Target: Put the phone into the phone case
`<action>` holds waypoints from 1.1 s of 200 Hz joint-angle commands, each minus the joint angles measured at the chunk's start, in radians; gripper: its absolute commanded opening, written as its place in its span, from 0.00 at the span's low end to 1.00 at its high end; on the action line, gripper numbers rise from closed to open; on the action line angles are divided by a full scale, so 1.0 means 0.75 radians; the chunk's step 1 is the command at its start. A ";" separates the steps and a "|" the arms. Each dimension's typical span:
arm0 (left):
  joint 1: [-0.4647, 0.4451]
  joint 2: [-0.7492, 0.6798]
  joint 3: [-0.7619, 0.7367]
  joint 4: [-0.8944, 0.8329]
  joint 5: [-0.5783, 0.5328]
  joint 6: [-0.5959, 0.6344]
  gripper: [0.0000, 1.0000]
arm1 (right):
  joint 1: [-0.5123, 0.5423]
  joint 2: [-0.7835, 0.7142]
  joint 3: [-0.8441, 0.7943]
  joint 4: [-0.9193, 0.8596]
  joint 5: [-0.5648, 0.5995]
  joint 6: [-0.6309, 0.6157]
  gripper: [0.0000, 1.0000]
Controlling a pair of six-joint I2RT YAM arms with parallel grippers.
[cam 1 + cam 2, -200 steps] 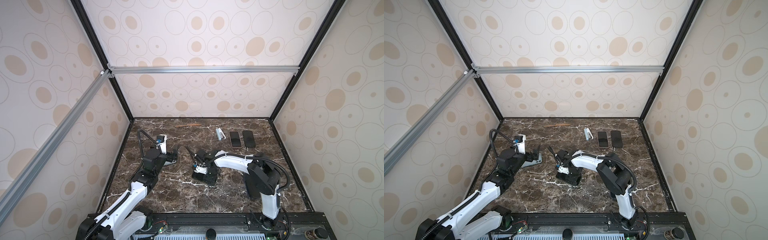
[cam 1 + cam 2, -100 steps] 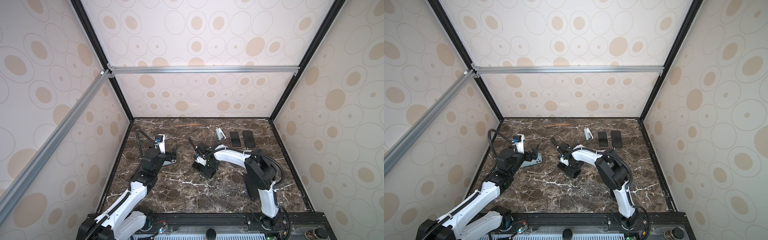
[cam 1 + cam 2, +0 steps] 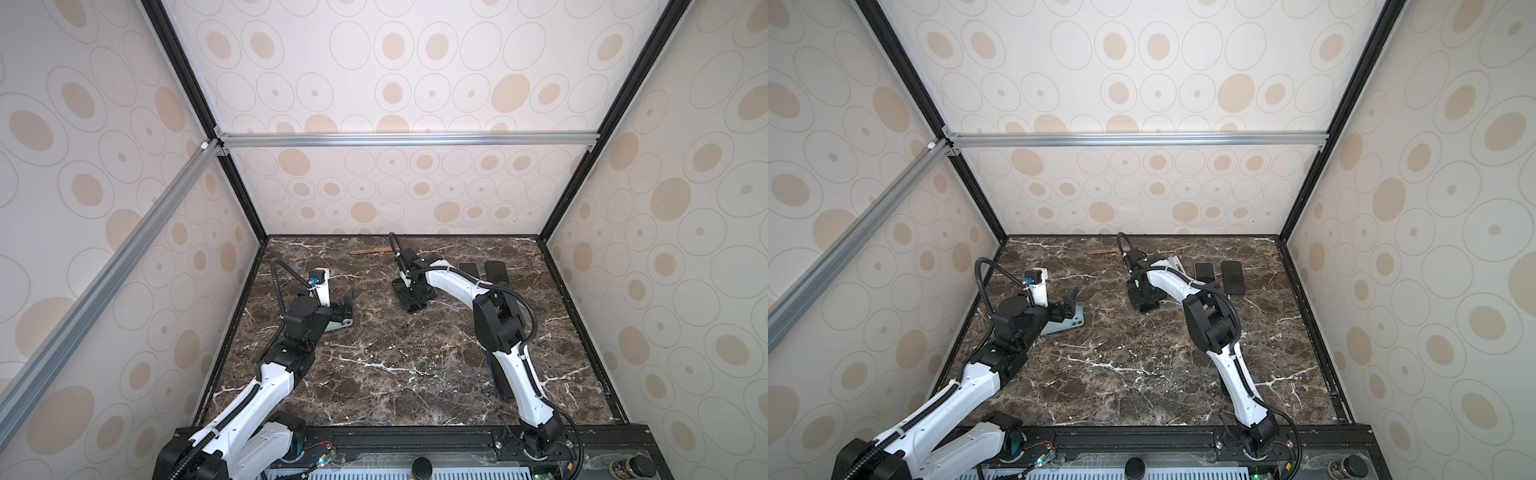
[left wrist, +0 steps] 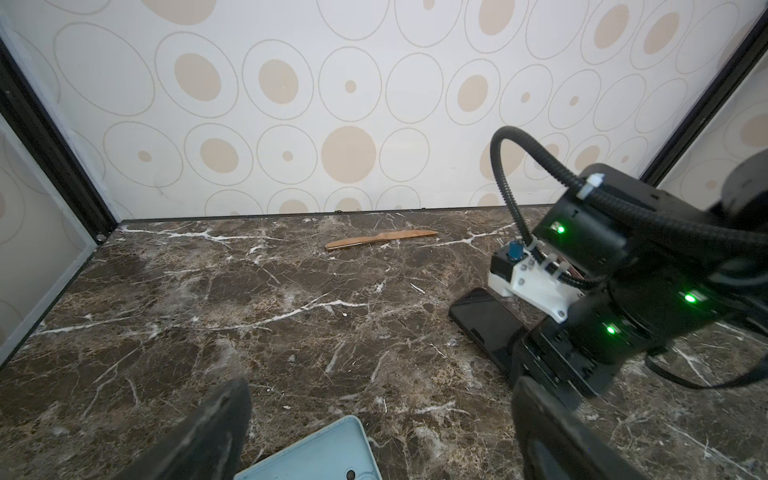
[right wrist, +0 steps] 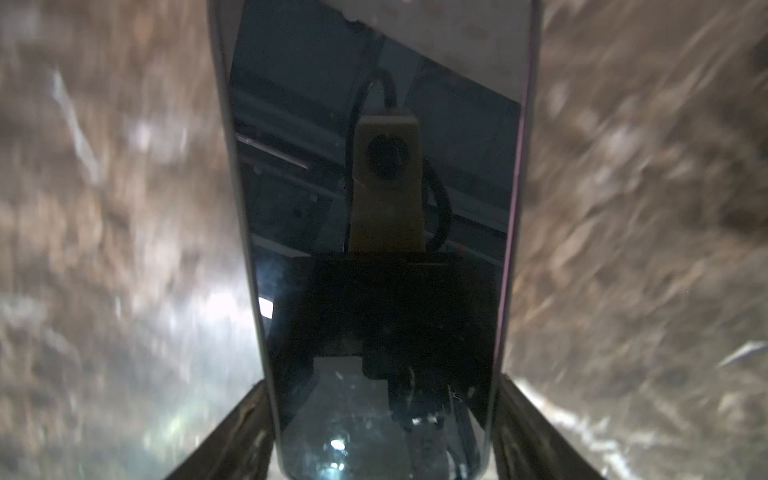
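Note:
A black phone (image 5: 374,174) sits between the fingers of my right gripper (image 5: 384,399), which press on its two long edges. In both top views this gripper (image 3: 413,297) holds the phone (image 3: 1144,305) low over the marble, mid-table toward the back. Whether the phone touches the table I cannot tell. The light blue phone case (image 3: 338,325) lies flat at the left. My left gripper (image 3: 348,303) hangs open well above its far end. In the left wrist view a corner of the case (image 4: 320,453) shows between the spread fingers (image 4: 216,428).
Two more black phones (image 3: 469,270) (image 3: 496,272) lie at the back right. A wooden knife (image 3: 372,250) lies near the back wall. Another dark flat item (image 3: 500,380) lies beside the right arm's lower link. A small bottle (image 3: 627,467) stands on the front rail.
My right gripper has moved toward the back wall with the phone between its fingers, and its jaws have narrowed slightly. The left arm has barely moved.

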 commanded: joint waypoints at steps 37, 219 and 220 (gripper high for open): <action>0.014 -0.026 0.060 -0.003 -0.003 -0.014 0.97 | -0.034 0.239 0.252 -0.138 0.128 0.140 0.77; 0.005 0.058 0.071 0.059 0.186 -0.063 0.89 | -0.025 -0.884 -0.630 -0.065 0.260 0.204 1.00; 0.004 0.058 0.069 0.060 0.191 -0.064 0.89 | -0.025 -0.895 -0.641 -0.068 0.261 0.208 1.00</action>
